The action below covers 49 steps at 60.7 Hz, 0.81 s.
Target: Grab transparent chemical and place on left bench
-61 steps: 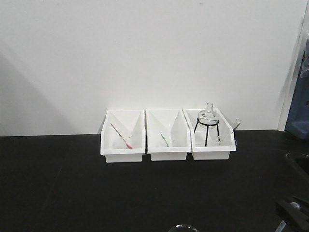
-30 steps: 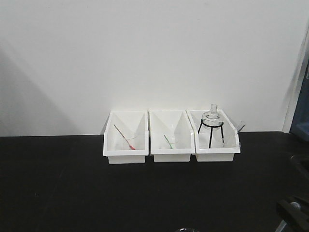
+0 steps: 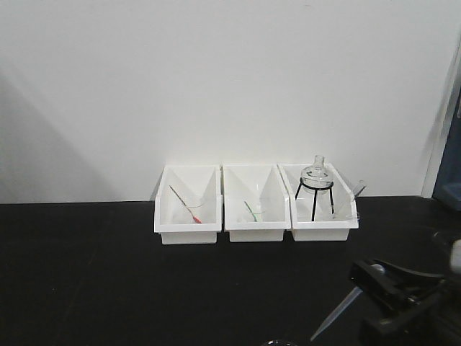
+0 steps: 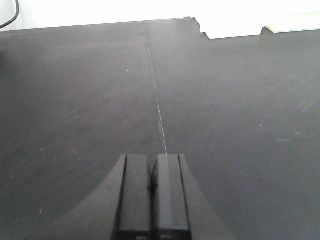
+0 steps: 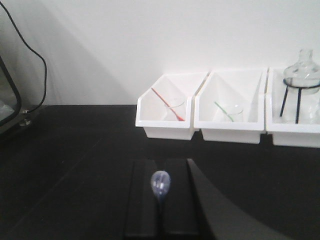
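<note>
Black table (image 3: 108, 274) carried three white bins (image 3: 256, 232); the right gripper (image 5: 161, 200) was clamped on the transparent chemical (image 5: 160, 184) (grab done, leftward placing remained), the left gripper (image 4: 151, 192) closed, empty.

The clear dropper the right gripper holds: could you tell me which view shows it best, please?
The front view shows the clear dropper best; in the right wrist view only its bulb sits close up, pinched in the shut right gripper. The front view shows both its bulb end and its tapered stem, low right, pointing down-left from the gripper. The left wrist view shows none of it.
</note>
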{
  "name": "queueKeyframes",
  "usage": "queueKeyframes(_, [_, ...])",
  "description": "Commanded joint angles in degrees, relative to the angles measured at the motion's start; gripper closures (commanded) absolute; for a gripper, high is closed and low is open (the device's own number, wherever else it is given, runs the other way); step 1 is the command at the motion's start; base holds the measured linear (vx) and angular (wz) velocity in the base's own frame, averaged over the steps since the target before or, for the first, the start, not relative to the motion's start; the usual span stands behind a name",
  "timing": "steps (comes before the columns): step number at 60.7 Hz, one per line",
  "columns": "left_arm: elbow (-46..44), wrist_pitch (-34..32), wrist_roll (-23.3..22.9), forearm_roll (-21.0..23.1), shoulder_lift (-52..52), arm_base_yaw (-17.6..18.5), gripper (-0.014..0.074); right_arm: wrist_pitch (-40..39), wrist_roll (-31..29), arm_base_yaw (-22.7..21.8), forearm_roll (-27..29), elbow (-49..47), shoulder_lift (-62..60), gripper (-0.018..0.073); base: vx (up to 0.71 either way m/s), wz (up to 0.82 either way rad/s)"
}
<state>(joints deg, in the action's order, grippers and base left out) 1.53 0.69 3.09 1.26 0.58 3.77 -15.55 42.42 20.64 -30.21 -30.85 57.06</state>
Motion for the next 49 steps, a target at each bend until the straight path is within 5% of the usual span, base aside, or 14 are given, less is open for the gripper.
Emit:
queueKeyframes(1, [0.9,-4.5,-0.4,0.0,1.1,0.1,0.0600,-8.4,2.0,-0.2,0.7,-3.2,4.5,0.0562,0.00,0.00])
queueKeyframes(25, [0.9,-4.5,-0.4,0.0,1.1,0.1,0.0600,-17.0,3.3,-0.2,-2.4,-3.7,22.1,0.0538,0.00,0.00])
queueKeyframes(34, [0.9,-4.5,-0.4,0.0,1.1,0.1,0.0600,-21.8,3.9,-0.2,-3.5,-3.7,25.4,0.0417,0.00,0.00])
queueKeyframes(49, [0.9,-4.5,-0.4,0.0,1.1,0.1,0.0600,-21.5,3.9,-0.2,-3.3,-3.7,26.4,0.0083,0.00,0.00])
